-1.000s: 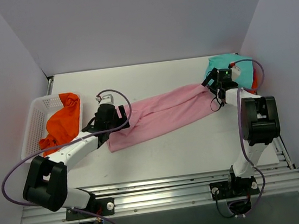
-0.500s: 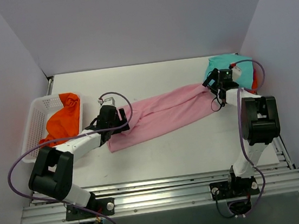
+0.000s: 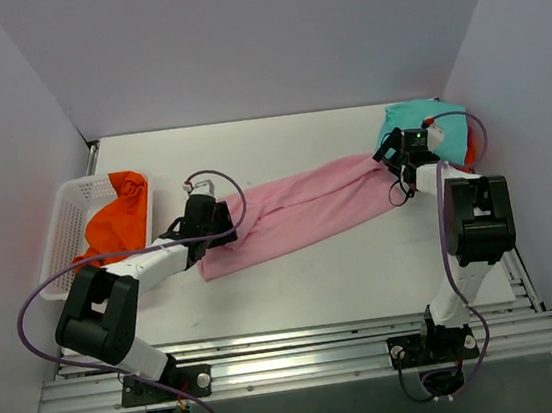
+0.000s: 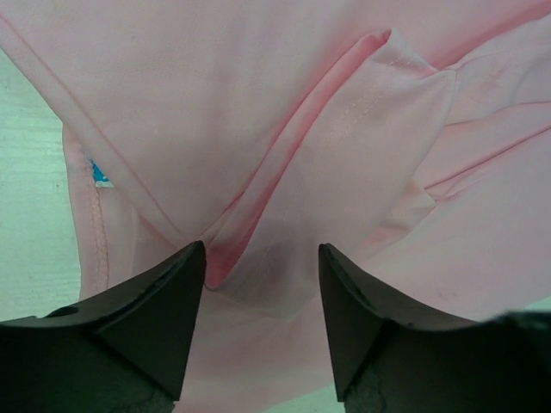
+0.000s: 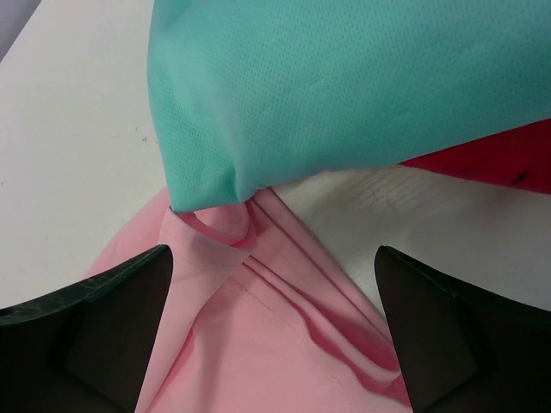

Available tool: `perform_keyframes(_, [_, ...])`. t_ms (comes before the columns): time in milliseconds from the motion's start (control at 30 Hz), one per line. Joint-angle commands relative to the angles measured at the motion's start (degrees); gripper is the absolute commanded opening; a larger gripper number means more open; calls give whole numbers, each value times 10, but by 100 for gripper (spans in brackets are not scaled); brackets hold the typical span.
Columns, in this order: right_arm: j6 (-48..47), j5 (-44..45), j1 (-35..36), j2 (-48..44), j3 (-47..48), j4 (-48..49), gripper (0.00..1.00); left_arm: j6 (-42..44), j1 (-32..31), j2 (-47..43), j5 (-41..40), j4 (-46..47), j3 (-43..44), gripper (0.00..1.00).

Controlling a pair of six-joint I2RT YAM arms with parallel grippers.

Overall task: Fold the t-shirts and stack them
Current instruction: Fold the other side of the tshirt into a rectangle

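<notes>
Plain pale walls [image 3: 235,40] enclose a white table [image 3: 364,266]. The light pink t-shirt [image 3: 297,214] lies elongated and creased, extending rightward from beside the white mesh basket [image 3: 66,217]. The left gripper [image 4: 263,258] straddles a pink fold, jaws partly apart. The right gripper [image 5: 274,249] stands wide over the shirt end farthest from the basket.

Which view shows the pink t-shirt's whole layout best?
Top external: the pink t-shirt lies stretched across the table, fully in frame. Left wrist shows only a bunched fold close up; right wrist only its end against the teal t-shirt.
</notes>
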Motion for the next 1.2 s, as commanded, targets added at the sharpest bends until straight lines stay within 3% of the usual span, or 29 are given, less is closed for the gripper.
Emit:
perform_keyframes(0, [-1, 4, -4, 1, 5, 7, 100, 2, 4, 11, 10, 22, 6, 61])
perform_keyframes(267, [0, 1, -4, 4, 6, 9, 100, 6, 2, 6, 14, 32, 1, 20])
perform_keyframes(400, [0, 0, -4, 7, 7, 9, 100, 22, -1, -7, 37, 60, -15, 6])
perform_keyframes(600, [2, -4, -5, 9, 7, 10, 100, 62, -51, -21, 34, 71, -12, 3])
perform_keyframes(900, [2, -9, -6, 10, 8, 12, 100, 104, -141, 11, -20, -24, 42, 2])
perform_keyframes(1167, [2, -15, -9, 14, 8, 12, 100, 129, -225, 63, -154, -142, 125, 12])
